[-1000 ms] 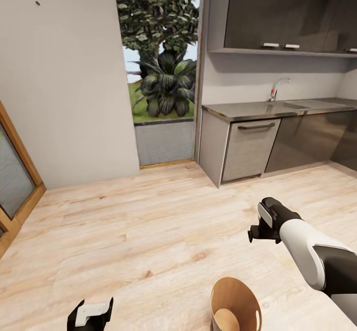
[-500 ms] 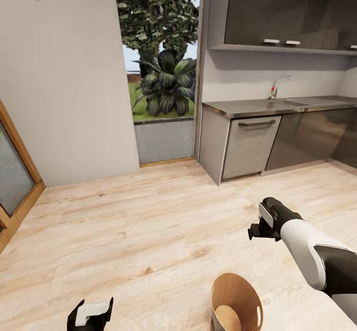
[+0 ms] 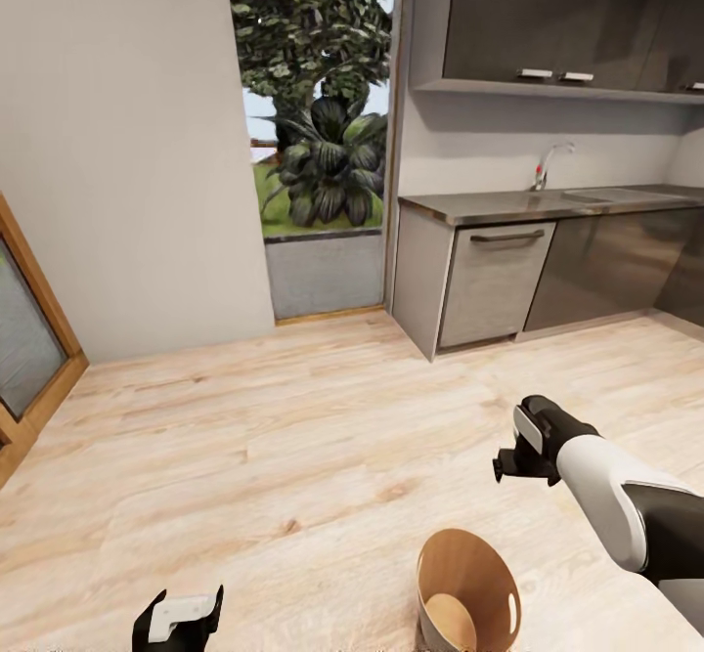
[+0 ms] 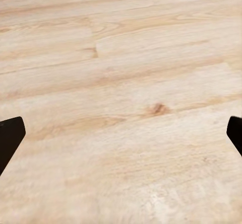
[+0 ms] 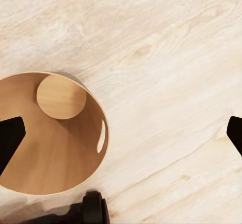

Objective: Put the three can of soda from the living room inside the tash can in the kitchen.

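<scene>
Right tool (image 3: 508, 464) hangs spread above trash can (image 3: 467, 588).

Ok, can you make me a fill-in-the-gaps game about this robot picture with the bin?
1. The trash can stands on the wooden ____.
2. Inside, the trash can is ____, with no soda cans in it.
3. The right gripper hangs open and holds ____.
4. The tap stands on the grey ____ under the dark cabinets.

Missing words: floor; empty; nothing; counter
</scene>
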You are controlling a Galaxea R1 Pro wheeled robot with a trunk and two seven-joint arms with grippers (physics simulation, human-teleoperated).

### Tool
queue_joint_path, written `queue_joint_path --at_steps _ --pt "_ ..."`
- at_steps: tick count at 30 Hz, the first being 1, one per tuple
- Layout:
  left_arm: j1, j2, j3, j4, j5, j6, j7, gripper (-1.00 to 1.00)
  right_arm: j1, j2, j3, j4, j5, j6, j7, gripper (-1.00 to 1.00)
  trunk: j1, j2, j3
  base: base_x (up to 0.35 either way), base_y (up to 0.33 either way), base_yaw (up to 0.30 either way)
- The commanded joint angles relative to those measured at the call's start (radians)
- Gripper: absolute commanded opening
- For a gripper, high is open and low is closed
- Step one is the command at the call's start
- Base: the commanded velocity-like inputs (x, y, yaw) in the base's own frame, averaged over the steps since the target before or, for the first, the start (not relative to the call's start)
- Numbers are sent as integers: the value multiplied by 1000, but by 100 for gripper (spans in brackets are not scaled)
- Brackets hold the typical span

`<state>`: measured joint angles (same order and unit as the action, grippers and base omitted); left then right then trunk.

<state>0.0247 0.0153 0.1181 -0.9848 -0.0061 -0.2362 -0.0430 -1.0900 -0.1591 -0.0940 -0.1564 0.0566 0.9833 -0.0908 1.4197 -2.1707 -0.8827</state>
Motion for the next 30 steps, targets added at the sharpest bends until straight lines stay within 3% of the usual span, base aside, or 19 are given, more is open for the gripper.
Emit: queue_joint_path --at_steps 1,30 --pt "0 0 0 0 0 0 0 100 0 0 0 1 0 0 0 100 4 -7 -3 0 0 0" --pt "0 0 0 2 0 0 0 100 5 2 2 5 12 -1 -1 100 115 -210 -94 0 0 0"
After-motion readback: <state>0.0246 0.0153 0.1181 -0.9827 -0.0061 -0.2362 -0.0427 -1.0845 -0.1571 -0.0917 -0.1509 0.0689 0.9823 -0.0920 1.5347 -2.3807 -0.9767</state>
